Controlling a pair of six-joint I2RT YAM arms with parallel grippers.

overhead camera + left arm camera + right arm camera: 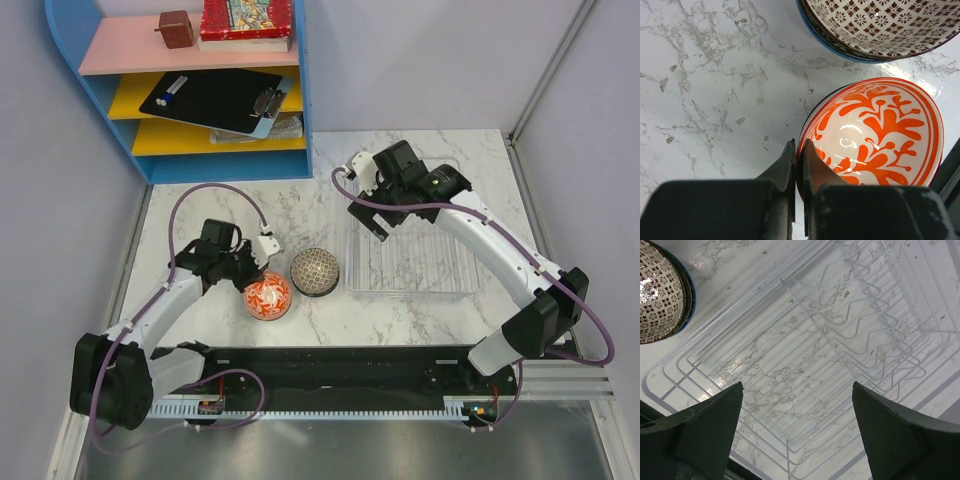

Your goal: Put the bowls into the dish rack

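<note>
- My left claw (799, 150) is closed on the left rim of the orange-red bowl (880, 135), with one finger inside the rim and one outside.
- That bowl sits on the worktop (200, 210), left of centre.
- The brown mesh-patterned bowl (315, 271) stands just beside it on the right, with a narrow gap between the rims. A blue rim shows under the patterned bowl.
- The dish rack (420, 270) lies right of the patterned bowl. Its left wall is near that bowl and its right wall is near the worktop's right edge.
- My right claw (795, 390) hovers over the far-left part of the rack. Its jaws are wide apart and hold nothing, and the ridged slots are below.
- Open worktop lies left of and beyond the orange-red bowl, up to the blue shelf unit (300, 120).
- The print on the red book (245, 20) on the top shelf is too small to read.
</note>
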